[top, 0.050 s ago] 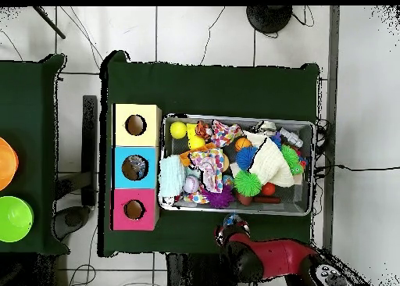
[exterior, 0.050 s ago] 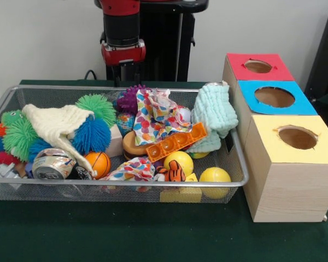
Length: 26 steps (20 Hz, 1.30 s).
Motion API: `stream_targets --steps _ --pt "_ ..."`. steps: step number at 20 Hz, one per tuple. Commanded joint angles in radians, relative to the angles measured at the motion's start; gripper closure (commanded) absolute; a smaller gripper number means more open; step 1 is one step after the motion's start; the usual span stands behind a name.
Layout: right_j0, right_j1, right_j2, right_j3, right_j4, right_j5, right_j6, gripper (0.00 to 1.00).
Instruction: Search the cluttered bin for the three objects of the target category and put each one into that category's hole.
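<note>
A wire mesh bin [exterior, 0.050 s ago: 126,184] [top, 0.050 s ago: 311,166] is piled with toys and cloths. In it I see green [exterior, 0.050 s ago: 97,105], blue [exterior, 0.050 s ago: 92,135] and purple [exterior, 0.050 s ago: 129,99] spiky balls, two yellow balls [exterior, 0.050 s ago: 215,176] [exterior, 0.050 s ago: 179,160], a small basketball [exterior, 0.050 s ago: 100,162], an orange bubble tray [exterior, 0.050 s ago: 176,142] and a tiger toy [exterior, 0.050 s ago: 174,173]. A cream knit cloth [exterior, 0.050 s ago: 57,124], a polka-dot cloth [exterior, 0.050 s ago: 156,115] and a mint towel [exterior, 0.050 s ago: 212,113] lie over them. Beside the bin stand three boxes with holes, topped red [exterior, 0.050 s ago: 273,73], blue [exterior, 0.050 s ago: 300,106] and yellow [exterior, 0.050 s ago: 273,150]. My gripper [exterior, 0.050 s ago: 123,75] [top, 0.050 s ago: 230,220] hangs behind the bin's far rim, holding nothing.
A crushed can [exterior, 0.050 s ago: 53,164] and a grey toy [exterior, 0.050 s ago: 0,170] lie in the bin's left corner. Dark green cloth [exterior, 0.050 s ago: 153,234] covers the table. In the overhead view, orange [top, 0.050 s ago: 5,162] and green [top, 0.050 s ago: 14,219] bowls sit on a separate table.
</note>
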State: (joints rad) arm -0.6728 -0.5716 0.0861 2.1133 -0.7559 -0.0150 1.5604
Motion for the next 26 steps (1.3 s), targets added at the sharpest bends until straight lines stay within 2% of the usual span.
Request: stream_targets --steps 1,3,21,26 --pt "-0.035 0.033 0.112 -0.172 0.018 0.058 0.064 0.0" --pt "-0.046 0.034 0.128 -0.18 0.018 0.077 0.049 0.0" --pt "-0.015 0.056 0.111 -0.2 0.02 0.068 0.071 0.0" --pt "0.016 0.098 0.067 -0.198 0.011 0.007 0.105 0.0"
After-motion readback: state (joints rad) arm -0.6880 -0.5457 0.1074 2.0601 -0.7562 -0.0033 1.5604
